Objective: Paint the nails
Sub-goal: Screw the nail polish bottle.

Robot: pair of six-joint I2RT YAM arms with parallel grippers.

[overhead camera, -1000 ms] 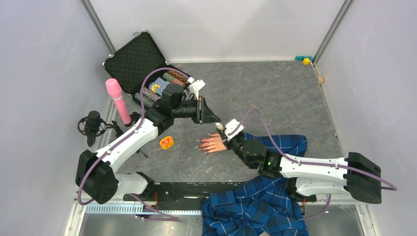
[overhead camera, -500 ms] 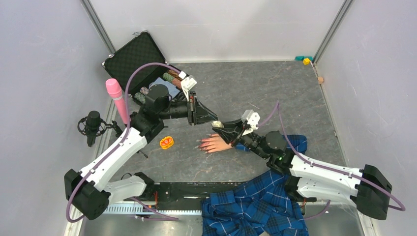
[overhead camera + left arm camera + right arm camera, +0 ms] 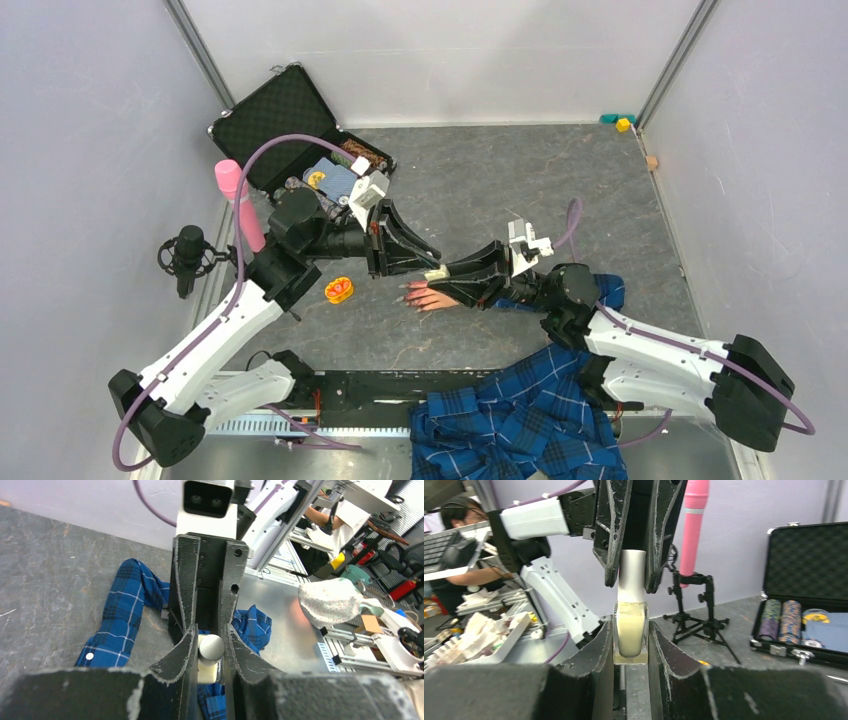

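Note:
The flesh-coloured mannequin hand (image 3: 436, 296) lies on the grey table, its blue plaid sleeve (image 3: 590, 292) running right. Its reddish-pink nails (image 3: 408, 298) point left. High above the hand, my right gripper (image 3: 447, 276) is shut on the small clear bottle (image 3: 630, 627) and holds it off the table. My left gripper (image 3: 430, 262) meets it head-on and is shut on the bottle's white cap (image 3: 212, 647). In the right wrist view the cap (image 3: 631, 575) sits between the left fingers (image 3: 610, 535). The hand is out of both wrist views.
An open black case (image 3: 285, 125) with poker chips sits at the back left. A pink microphone (image 3: 240, 205) and a black microphone on a stand (image 3: 189, 254) stand at the left edge. A small orange object (image 3: 339, 290) lies left of the hand. Plaid cloth (image 3: 520, 425) hangs over the front edge.
My right gripper rose higher and turned left with the bottle. My left gripper rose along with it and now grips the cap.

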